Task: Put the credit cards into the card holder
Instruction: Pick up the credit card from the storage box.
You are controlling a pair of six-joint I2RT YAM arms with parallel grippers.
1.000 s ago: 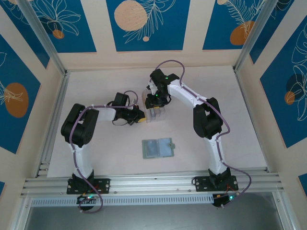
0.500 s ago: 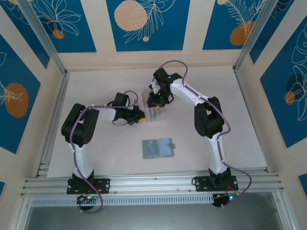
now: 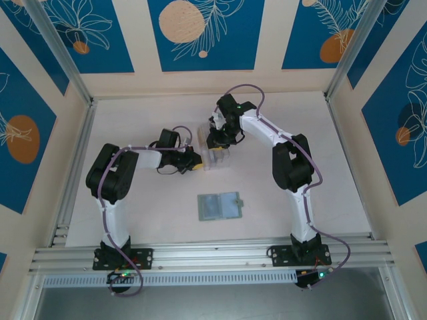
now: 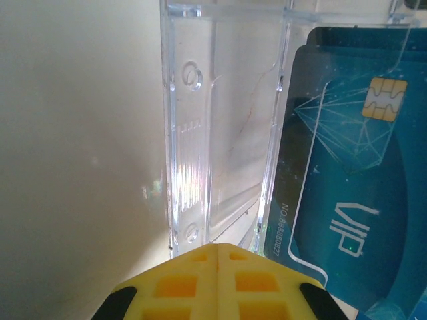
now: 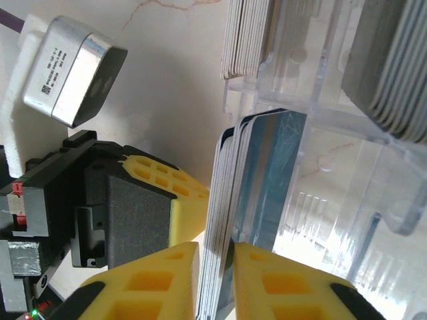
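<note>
– Top external: we see the flat sage-green folding card holder [image 3: 219, 206] lying open on the pale table [image 3: 333, 167], well apart from the clear plastic rack [image 3: 216, 160].
– Left wrist: our left gripper [image 4: 218, 257], jaws pressed together, sits against that rack beside a teal plastic credit card [image 4: 347, 173].
– Right wrist: our right gripper [image 5: 215, 267] pinches upright credit cards [image 5: 260, 173] standing in the rack.

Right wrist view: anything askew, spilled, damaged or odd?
Nothing spilled or damaged. One oddity: the right gripper straddles a whole stack of credit cards standing in the clear rack, not a single card. Contact unclear.
</note>
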